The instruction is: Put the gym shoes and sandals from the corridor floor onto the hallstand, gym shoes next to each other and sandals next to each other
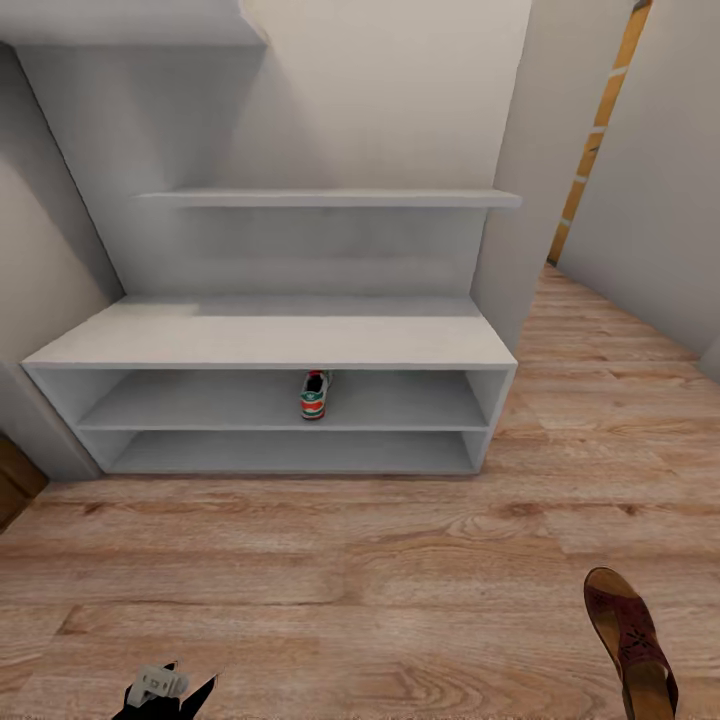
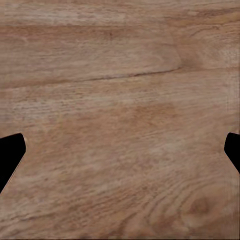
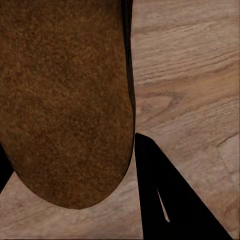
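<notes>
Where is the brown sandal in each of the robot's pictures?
Head view: the brown sandal is at the lower right corner, over the wood floor, far from the rack.
Left wrist view: just the wood floor between the finger tips.
Right wrist view: the sandal is very close, its brown sole filling the left half beside a dark finger.
Shared landmark: the wood plank floor.

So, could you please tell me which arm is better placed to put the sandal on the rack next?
The right. Its claw already has the sandal between its fingers, apparently held, facing the hallstand. The left claw is open over bare floor.
</notes>
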